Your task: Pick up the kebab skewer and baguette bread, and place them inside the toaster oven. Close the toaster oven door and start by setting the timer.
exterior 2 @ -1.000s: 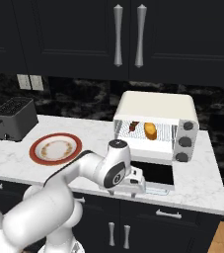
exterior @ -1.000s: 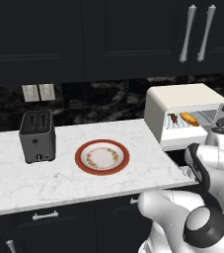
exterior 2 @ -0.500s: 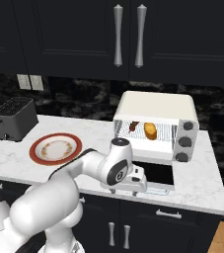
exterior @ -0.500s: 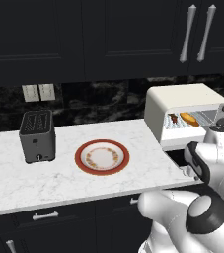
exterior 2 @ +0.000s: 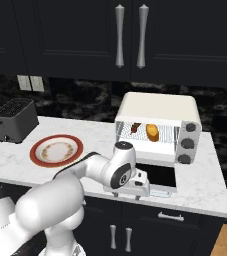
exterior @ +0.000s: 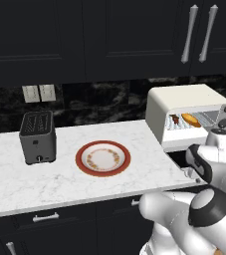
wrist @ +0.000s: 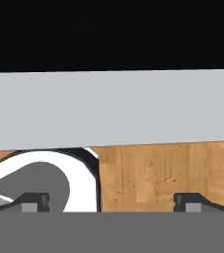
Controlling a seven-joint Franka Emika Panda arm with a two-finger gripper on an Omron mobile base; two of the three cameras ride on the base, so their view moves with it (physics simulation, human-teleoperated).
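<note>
The toaster oven [exterior: 189,99] [exterior 2: 157,107] stands on the counter's right end. Its door [exterior 2: 157,176] hangs down flat, dark glass facing up. Inside on the rack lie the kebab skewer [exterior: 175,120] [exterior 2: 135,128] on the left and the baguette bread [exterior: 190,119] [exterior 2: 152,132] beside it. My hand [exterior 2: 135,184] sits low at the counter's front edge, against the left front corner of the lowered door. In the hand view my gripper [wrist: 111,202] is open and empty, its fingertips [wrist: 32,201] far apart, with a flat grey slab across the view and wooden floor beyond.
A red-rimmed plate [exterior: 103,158] [exterior 2: 56,150] lies mid-counter and a dark slot toaster [exterior: 37,136] [exterior 2: 14,120] stands at the left. Grey knobs [exterior 2: 187,142] line the oven's right side. Dark cabinets hang above and drawers sit below the counter edge.
My wrist has crept slightly right and down beside the oven door. The food, plate and oven have not moved, and the jaws stay wide.
</note>
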